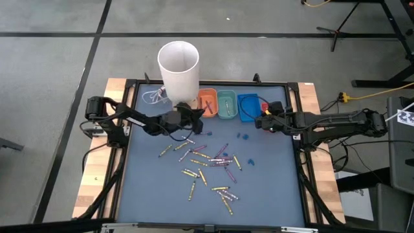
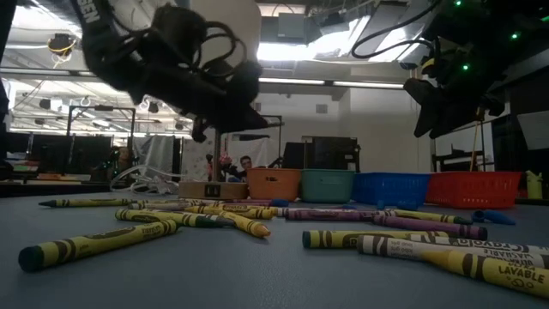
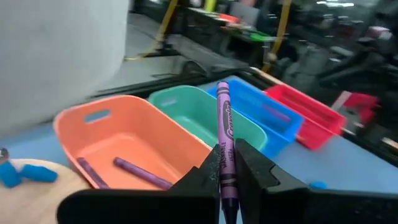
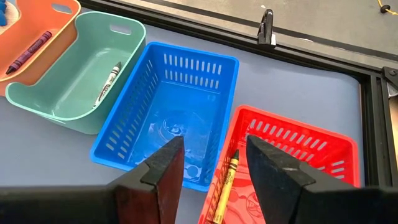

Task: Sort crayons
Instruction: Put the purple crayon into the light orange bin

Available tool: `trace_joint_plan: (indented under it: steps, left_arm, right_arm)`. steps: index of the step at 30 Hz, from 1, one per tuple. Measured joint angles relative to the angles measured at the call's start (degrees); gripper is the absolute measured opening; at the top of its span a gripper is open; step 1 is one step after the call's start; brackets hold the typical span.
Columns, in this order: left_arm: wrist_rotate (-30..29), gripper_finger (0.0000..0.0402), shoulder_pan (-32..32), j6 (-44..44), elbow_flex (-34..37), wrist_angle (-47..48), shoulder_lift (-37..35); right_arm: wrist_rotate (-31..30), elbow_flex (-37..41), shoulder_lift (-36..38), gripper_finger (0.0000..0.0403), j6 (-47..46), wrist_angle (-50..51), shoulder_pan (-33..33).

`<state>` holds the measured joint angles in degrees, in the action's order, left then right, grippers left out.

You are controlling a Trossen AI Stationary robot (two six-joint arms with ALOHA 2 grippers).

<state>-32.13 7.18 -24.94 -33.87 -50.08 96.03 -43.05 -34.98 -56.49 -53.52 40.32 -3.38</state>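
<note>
Left gripper (image 3: 227, 177) is pinching a purple crayon (image 3: 224, 134) by the orange tray (image 3: 134, 121).

Right gripper (image 4: 211, 162) is hanging with fingers apart over the red basket (image 4: 323, 146) and blue basket (image 4: 186, 74) — a yellow crayon (image 4: 225, 183) is lying in the red one; the remaining crayons (image 1: 207, 165) are lying scattered mid-table.

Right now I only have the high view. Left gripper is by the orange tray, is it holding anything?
Observer: Yes. The left gripper is shut on a purple crayon standing upright between its fingers.
Operator: Orange tray empty?
Observer: No, the orange tray already has purple crayons lying in it.
Operator: Right gripper carrying one too?
Observer: No. The right gripper is open and empty, above the blue basket and the red basket.
Operator: Red basket contents?
Observer: One yellow crayon.
</note>
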Motion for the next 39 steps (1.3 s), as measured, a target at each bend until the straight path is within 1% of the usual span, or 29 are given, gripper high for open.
trace_joint_plan:
  steps: [4,6,12,16,21,23,28,30,33,39]
  left_arm:
    - [-8.47,0.001,-0.91,-3.18,-4.46,8.03,0.0]
    - [-10.59,0.001,-0.92,-5.09,-5.77,10.46,0.0]
    - [-10.6,0.001,-0.7,-7.54,-7.18,11.04,0.0]
    - [-10.83,0.001,-0.7,-11.91,-7.24,11.05,0.02]
    - [-11.17,0.001,-1.47,-18.34,-7.3,10.62,1.9]
    - [-12.68,0.001,-2.25,-21.19,-7.3,10.74,3.16]
    - [-19.49,0.001,-4.48,-28.23,-7.3,10.09,7.16]
    - [-20.95,0.001,-5.03,-31.24,-7.57,9.98,8.73]
    - [-21.24,0.001,-5.33,-33.43,-9.37,10.03,11.33]
    - [-22.8,0.001,-3.84,-33.06,-16.09,10.05,16.58]
  right_arm:
    - [-0.01,0.0,0.0,0.0172,0.0,0.0,-0.01]
    - [0.01,0.01,0.0,0.0172,0.0,0.0,0.0]
    - [0.01,0.0,0.0,0.0172,0.0,0.0,-0.01]
    - [0.01,0.0,0.0,0.0172,0.0,-0.02,0.01]
    - [0.01,0.0,0.0,0.0172,0.0,-0.22,-0.01]
    - [0.01,0.0,0.0,0.0172,0.0,-0.26,0.01]
    - [0.01,0.0,0.0,0.0172,0.0,-0.33,0.01]
    - [0.01,0.0,0.0,0.0172,0.0,-0.37,0.01]
    - [0.01,0.0,0.0,0.0172,0.0,-0.39,0.01]
    - [0.01,0.0,0.0,0.0172,0.0,-0.39,0.01]
